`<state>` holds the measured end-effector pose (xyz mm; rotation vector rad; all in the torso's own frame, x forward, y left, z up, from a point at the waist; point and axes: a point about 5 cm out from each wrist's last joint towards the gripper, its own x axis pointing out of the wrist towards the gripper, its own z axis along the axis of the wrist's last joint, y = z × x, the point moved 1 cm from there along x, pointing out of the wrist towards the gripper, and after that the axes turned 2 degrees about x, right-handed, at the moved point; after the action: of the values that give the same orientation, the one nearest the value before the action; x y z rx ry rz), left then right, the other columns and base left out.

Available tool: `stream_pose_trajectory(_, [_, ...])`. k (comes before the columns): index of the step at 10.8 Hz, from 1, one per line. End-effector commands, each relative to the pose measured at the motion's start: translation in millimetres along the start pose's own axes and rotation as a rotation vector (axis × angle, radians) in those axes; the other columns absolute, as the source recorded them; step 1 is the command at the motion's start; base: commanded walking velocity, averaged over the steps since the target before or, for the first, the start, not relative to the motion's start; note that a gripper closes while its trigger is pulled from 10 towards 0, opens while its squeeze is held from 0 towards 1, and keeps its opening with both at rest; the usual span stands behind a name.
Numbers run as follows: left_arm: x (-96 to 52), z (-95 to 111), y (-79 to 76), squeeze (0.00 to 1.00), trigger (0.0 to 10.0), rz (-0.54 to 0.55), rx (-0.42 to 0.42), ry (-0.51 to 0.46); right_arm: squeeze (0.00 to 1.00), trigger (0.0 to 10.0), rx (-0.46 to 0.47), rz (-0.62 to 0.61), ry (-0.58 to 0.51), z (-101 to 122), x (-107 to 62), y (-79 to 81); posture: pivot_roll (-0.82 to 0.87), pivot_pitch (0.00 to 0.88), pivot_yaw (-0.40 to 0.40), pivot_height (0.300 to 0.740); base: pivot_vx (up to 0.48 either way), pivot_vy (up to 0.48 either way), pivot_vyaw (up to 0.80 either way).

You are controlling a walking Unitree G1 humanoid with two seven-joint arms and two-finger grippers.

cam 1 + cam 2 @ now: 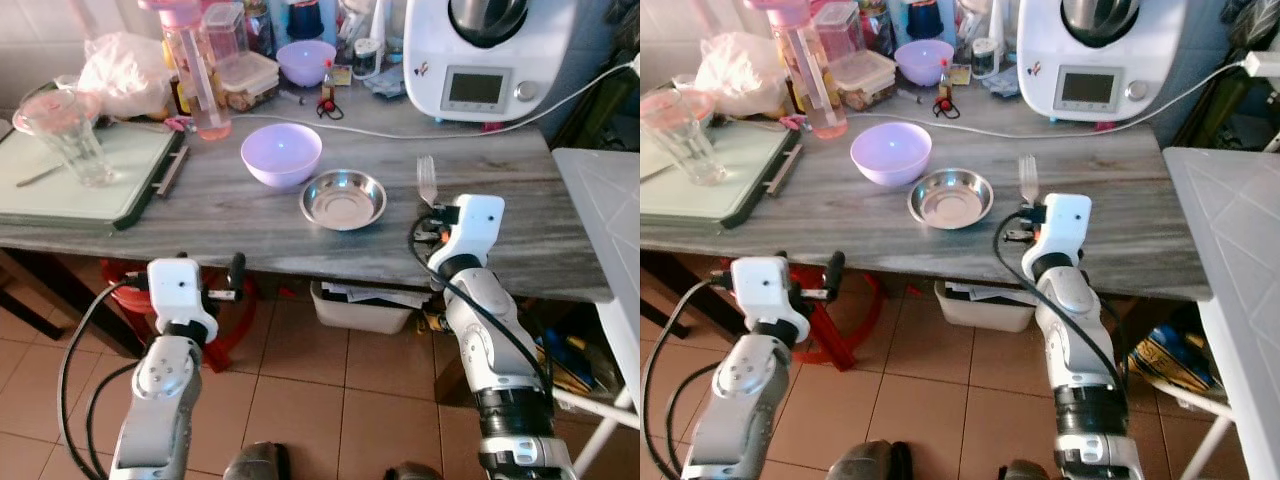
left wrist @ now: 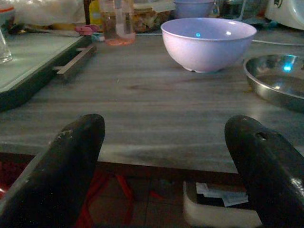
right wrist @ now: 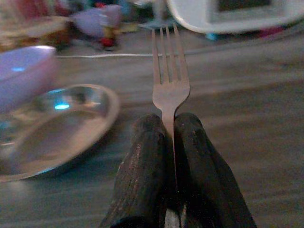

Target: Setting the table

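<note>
The fork (image 3: 170,80) is pinched by its handle between the two black fingers of the right gripper (image 3: 172,130), tines pointing away from the wrist toward the back of the grey wood-grain table (image 1: 250,220). In the head views the fork stands over the table just to the right of the steel dish (image 1: 343,198), with the right gripper at the front part of the tabletop; whether the tines touch the surface cannot be told.

The steel dish is shallow and round, and it sits just beside a lilac bowl (image 1: 281,153), which lies to its left and a little further back. A second, smaller lilac bowl (image 1: 305,61) sits at the back among jars and containers. A white kitchen machine (image 1: 475,55) with a small screen stands at the back right, its white cable (image 1: 400,130) trailing across the table.

On the left of the table lies a green tray (image 1: 90,190) carrying a clear glass (image 1: 70,135). A tall pink bottle (image 1: 195,75) stands behind the tray's right edge.

The left gripper (image 2: 166,156) hovers above and in front of the table edge, its fingers spread wide with nothing between them, pointed toward the lilac bowl.
</note>
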<state>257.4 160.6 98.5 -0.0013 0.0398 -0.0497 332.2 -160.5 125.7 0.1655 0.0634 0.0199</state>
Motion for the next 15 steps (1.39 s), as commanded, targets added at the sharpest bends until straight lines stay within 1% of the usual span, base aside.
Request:
stream_pose_trajectory(1, [-5.0, 0, 4.0, 0.00, 10.0, -0.005, 0.015, 0.017, 0.00, 10.0, 0.006, -0.037, -0.028, 8, 6.6, -2.9, 0.06, 0.105, 0.069, 0.740, 0.000, 0.000, 0.00])
stream_pose_trajectory(2, [-9.3, -1, 6.9, 0.00, 10.0, -0.006, 0.024, 0.027, 0.00, 10.0, 0.025, -0.064, -0.009, 8, 13.3, -5.6, 0.07, 0.119, 0.077, 0.740, 0.000, 0.000, 0.00])
stream_pose_trajectory(3, [-12.3, 1, 9.6, 0.00, 10.0, -0.003, 0.031, 0.032, 0.00, 10.0, 0.037, -0.077, 0.007, 8, 20.3, -3.6, 0.08, 0.133, 0.083, 0.740, 0.000, 0.000, 0.00])
stream_pose_trajectory(4, [-14.4, 2, 9.8, 0.00, 10.0, -0.005, 0.048, 0.040, 0.00, 10.0, 0.062, -0.080, 0.028, 5, 23.7, -0.3, 0.09, 0.138, 0.086, 0.740, 0.000, 0.000, 0.00])
stream_pose_trajectory(5, [-17.5, 1, 12.2, 0.00, 10.0, 0.001, 0.066, 0.055, 0.00, 10.0, 0.092, -0.108, 0.078, -2, 26.2, 4.6, 0.10, 0.144, 0.087, 0.740, 0.000, 0.000, 0.00])
stream_pose_trajectory(6, [-18.9, 1, 14.0, 0.00, 10.0, 0.006, 0.069, 0.063, 0.00, 10.0, 0.129, -0.092, 0.106, -9, 27.2, 14.3, 0.10, 0.147, 0.089, 0.740, 0.000, 0.000, 0.00])
stream_pose_trajectory(7, [-20.9, 1, 16.7, 0.00, 10.0, 0.016, 0.071, 0.070, 0.00, 10.0, 0.191, -0.079, 0.159, -19, 27.2, 26.5, 0.10, 0.152, 0.092, 0.740, 0.000, 0.000, 0.00])
stream_pose_trajectory(8, [-22.1, 1, 17.6, 0.00, 10.0, 0.017, 0.071, 0.073, 0.00, 10.0, 0.177, -0.076, 0.161, -20, 28.2, 28.6, 0.10, 0.154, 0.092, 0.740, 0.000, 0.000, 0.00])
stream_pose_trajectory(9, [-22.9, 1, 17.4, 0.00, 10.0, 0.015, 0.071, 0.078, 0.00, 10.0, 0.176, -0.082, 0.156, -17, 31.3, 28.9, 0.10, 0.154, 0.090, 0.740, 0.000, 0.000, 0.00])
stream_pose_trajectory(11, [-22.2, 2, 15.2, 0.00, 10.0, 0.010, 0.063, 0.078, 0.00, 10.0, 0.173, -0.118, 0.147, -11, 38.0, 18.9, 0.10, 0.155, 0.087, 0.740, 0.000, 0.000, 0.00])
stream_pose_trajectory(13, [-22.3, 1, 14.2, 0.00, 10.0, 0.007, 0.056, 0.081, 0.00, 10.0, 0.165, -0.134, 0.149, -9, 42.6, 12.2, 0.10, 0.154, 0.087, 0.740, 0.000, 0.000, 0.00])
stream_pose_trajectory(14, [-22.6, 1, 14.3, 0.00, 10.0, 0.007, 0.056, 0.083, 0.00, 10.0, 0.165, -0.135, 0.148, -8, 44.5, 11.6, 0.10, 0.153, 0.087, 0.740, 0.000, 0.000, 0.00])
stream_pose_trajectory(15, [-22.2, 0, 14.2, 0.00, 10.0, 0.003, 0.048, 0.089, 0.00, 10.0, 0.166, -0.125, 0.157, -9, 47.4, 14.3, 0.09, 0.152, 0.090, 0.740, 0.000, 0.000, 0.00])
